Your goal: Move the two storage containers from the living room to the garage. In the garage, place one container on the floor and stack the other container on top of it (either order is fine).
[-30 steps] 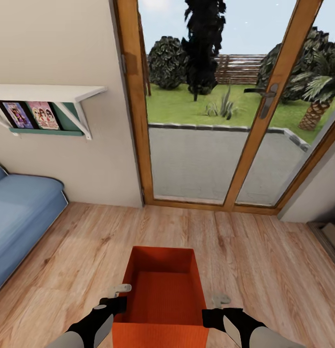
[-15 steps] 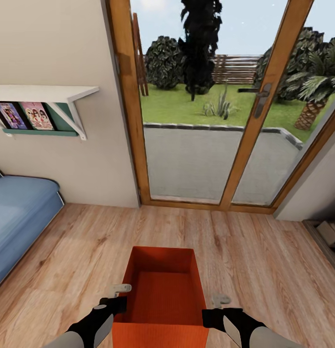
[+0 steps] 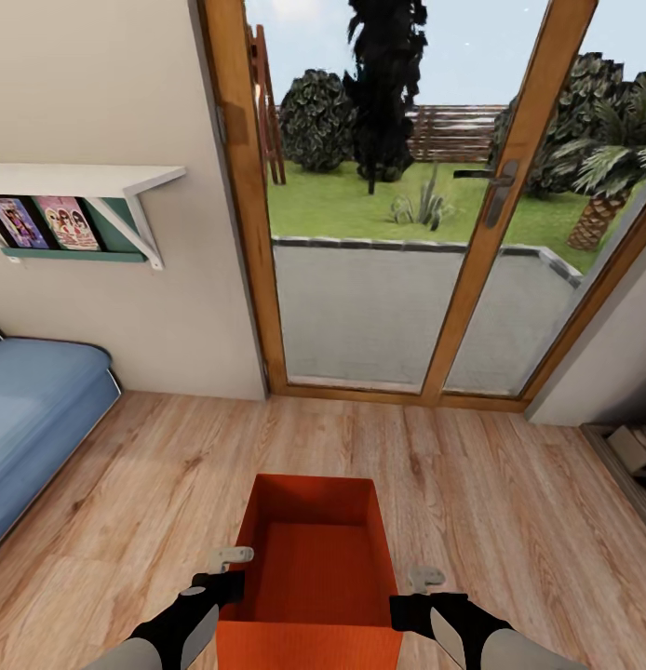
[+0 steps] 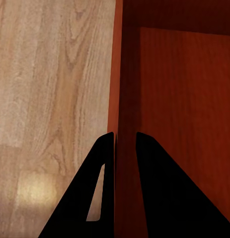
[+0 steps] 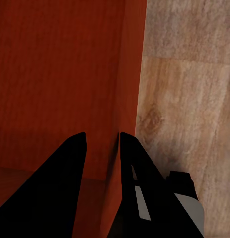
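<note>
One orange-red storage container (image 3: 314,549) hangs open-topped and empty just above the light wood floor (image 3: 165,465) of the living room, straight ahead of me. My left gripper (image 3: 232,582) is shut on its left side wall and my right gripper (image 3: 409,596) on its right side wall. The left wrist view shows the left gripper (image 4: 124,144) with its dark fingers astride the thin wall of the container (image 4: 184,99). In the right wrist view, the right gripper (image 5: 102,141) pinches the opposite wall of the container (image 5: 60,74) the same way.
Wood-framed glass doors (image 3: 360,307) stand ahead, closed, with a garden behind them. A blue sofa (image 3: 34,409) is at the left under a white wall shelf (image 3: 81,177) holding books. A dark hearth edge (image 3: 630,456) shows at the right.
The whole picture has shifted: doors, shelf and sofa slid left, so the camera moved. The container and both grippers keep their places in the view.
</note>
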